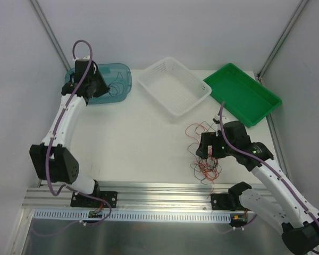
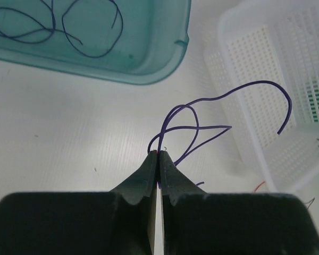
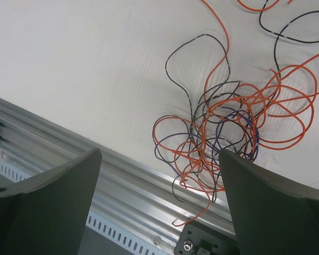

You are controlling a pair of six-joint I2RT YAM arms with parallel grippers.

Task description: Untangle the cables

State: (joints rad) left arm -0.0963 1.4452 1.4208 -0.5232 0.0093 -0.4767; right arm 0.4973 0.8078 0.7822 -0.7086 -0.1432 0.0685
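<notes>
A tangle of orange, black and purple cables (image 1: 204, 154) lies on the table near the front right, and fills the right wrist view (image 3: 228, 122). My right gripper (image 1: 208, 151) is open and hovers above the tangle, holding nothing (image 3: 159, 175). My left gripper (image 1: 98, 85) is at the far left beside the teal bin (image 1: 114, 82). It is shut on a purple cable (image 2: 202, 127) that loops out from its tips (image 2: 158, 154) above the table. More purple cables (image 2: 69, 26) lie inside the teal bin (image 2: 149, 58).
A white basket (image 1: 173, 85) stands at the back middle and shows in the left wrist view (image 2: 271, 79). A green tray (image 1: 243, 93) stands at the back right. An aluminium rail (image 1: 149, 196) runs along the table's front edge (image 3: 95, 164).
</notes>
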